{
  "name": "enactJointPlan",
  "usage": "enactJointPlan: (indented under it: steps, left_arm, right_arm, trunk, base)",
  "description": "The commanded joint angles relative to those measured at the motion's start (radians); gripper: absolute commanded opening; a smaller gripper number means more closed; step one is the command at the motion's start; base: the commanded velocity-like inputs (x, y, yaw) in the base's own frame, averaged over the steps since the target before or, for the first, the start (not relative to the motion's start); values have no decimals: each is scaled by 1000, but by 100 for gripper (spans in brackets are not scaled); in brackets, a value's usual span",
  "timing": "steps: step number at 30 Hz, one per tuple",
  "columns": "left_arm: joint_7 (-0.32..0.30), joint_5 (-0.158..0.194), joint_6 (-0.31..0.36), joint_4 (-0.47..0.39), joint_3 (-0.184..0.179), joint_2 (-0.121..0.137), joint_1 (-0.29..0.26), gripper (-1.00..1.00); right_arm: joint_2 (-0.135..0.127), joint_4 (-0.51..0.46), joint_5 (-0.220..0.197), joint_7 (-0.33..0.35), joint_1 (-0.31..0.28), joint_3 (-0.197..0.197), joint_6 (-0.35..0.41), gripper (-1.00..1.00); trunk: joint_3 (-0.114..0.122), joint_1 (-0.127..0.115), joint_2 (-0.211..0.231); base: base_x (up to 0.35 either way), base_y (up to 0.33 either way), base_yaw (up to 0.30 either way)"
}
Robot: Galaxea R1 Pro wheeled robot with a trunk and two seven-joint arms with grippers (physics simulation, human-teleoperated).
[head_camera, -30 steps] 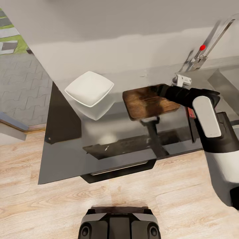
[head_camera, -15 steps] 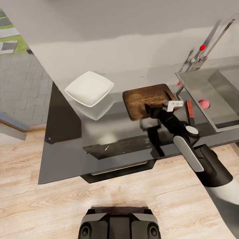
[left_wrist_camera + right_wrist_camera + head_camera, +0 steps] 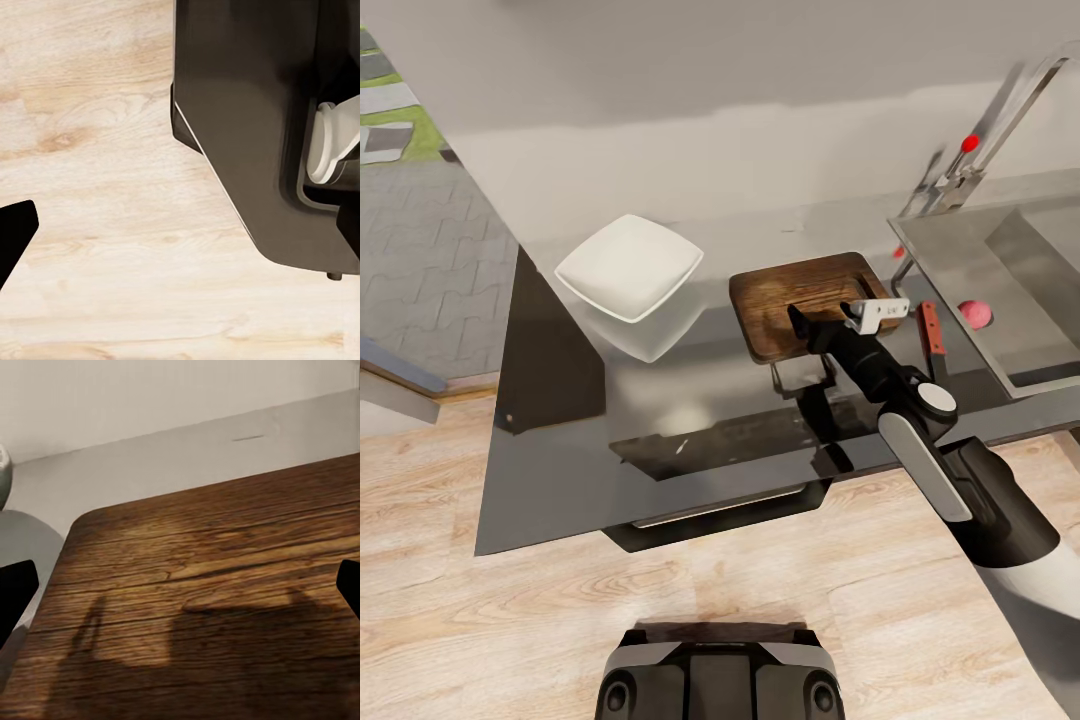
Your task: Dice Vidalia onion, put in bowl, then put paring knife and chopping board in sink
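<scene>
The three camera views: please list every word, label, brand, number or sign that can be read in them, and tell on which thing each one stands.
No text can be read in any view.
White block on the right gripper: small dark marks, too blurred to read.
Chopping board, bowl, paring knife, sink: no print shows.
Faucet: a plain red knob, no sign on it.

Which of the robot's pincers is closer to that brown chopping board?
The right. Its pincer hovers open over the chopping board's near edge. The left pincer's fingertip shows over wooden floor beside the robot's base, off the countertop.
</scene>
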Motion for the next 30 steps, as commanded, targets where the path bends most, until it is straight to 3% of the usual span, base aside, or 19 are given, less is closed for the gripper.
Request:
enactJointPlan:
  steps: [1,10,14,30]
  left_arm:
    - [7,2,-1,-2,-5,1,0,100]
    - [6,3,-2,-2,-5,1,0,100]
    - [6,2,-2,-2,-5,0,0,100]
    - [7,2,-4,-2,-5,1,0,100]
  right_arm:
    - [-1,-2,-9,-9,-1,3,1,100]
    - [-4,-2,-8,-9,-1,-13,1,100]
    - [-3,-2,-8,-9,-1,-38,5,100]
    - [-1,-2,-3,-17,-1,-47,13,100]
  trunk:
    - [-1,1,-2]
    - [-1,1,-2]
    - [-1,1,-2]
    - [-1,1,-2]
  base:
    - [0,0,0]
    - [-54,0,0]
    - [-293,0,0]
    - [-335,0,0]
